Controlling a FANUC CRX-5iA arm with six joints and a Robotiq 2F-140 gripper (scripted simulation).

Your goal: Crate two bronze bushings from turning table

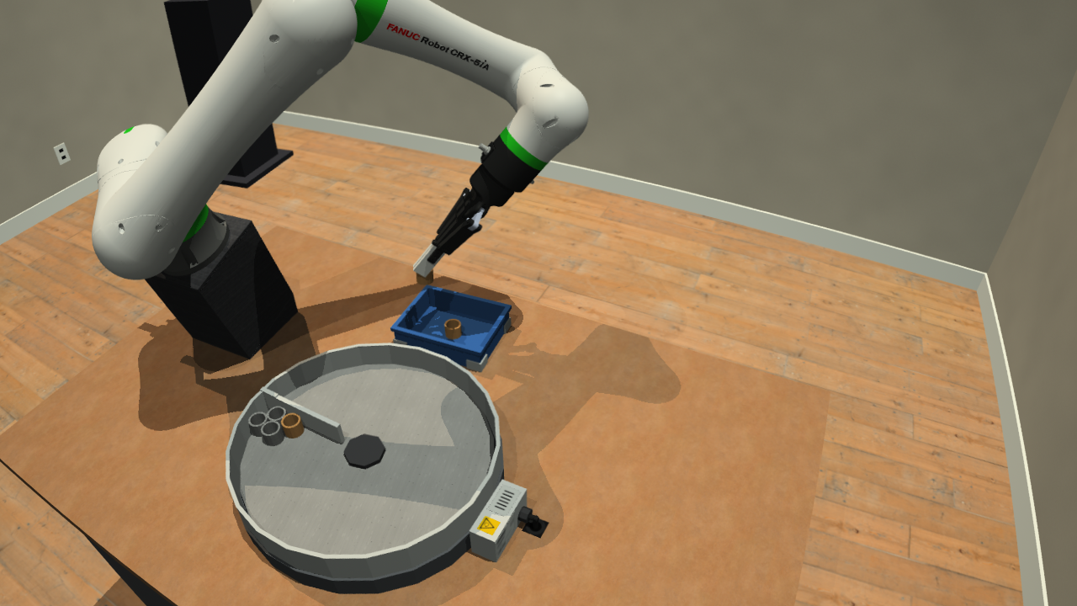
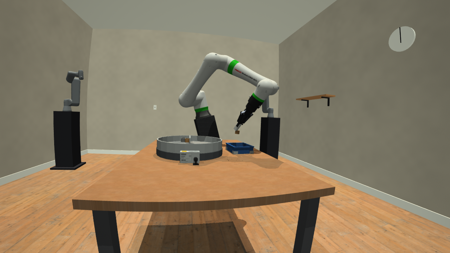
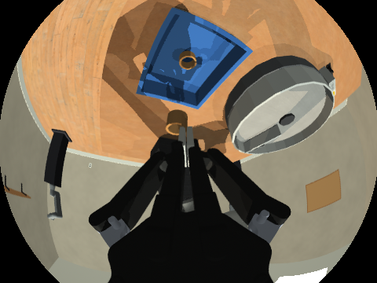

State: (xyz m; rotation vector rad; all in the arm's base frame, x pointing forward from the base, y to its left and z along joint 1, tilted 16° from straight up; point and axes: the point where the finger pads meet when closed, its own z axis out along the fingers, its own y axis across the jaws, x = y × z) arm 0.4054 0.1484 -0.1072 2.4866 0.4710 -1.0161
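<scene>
Top: black two-finger gripper (image 1: 424, 263) (image 2: 236, 128) (image 3: 186, 134) clamped on a bronze ring-shaped bushing (image 1: 424, 279) (image 2: 237, 132) (image 3: 177, 117); another sits in the blue rectangular crate (image 1: 432, 346) (image 2: 240, 149) (image 3: 204, 35). Exterior: load hangs above the wooden counter's (image 1: 677, 467) (image 2: 201, 185) (image 3: 122, 145) far right corner, roughly. Wrist: fingers nearly together, seemingly pinching its wall.

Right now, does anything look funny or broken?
One thing looks a bit odd: the gripper pinches the lifted bushing by its thin wall, so it hangs off to one side. I see nothing spilled or broken.

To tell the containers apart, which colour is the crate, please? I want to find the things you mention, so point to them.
The crate (image 1: 493, 340) (image 2: 239, 148) (image 3: 224, 79) is blue, clearest in the wrist view.
</scene>
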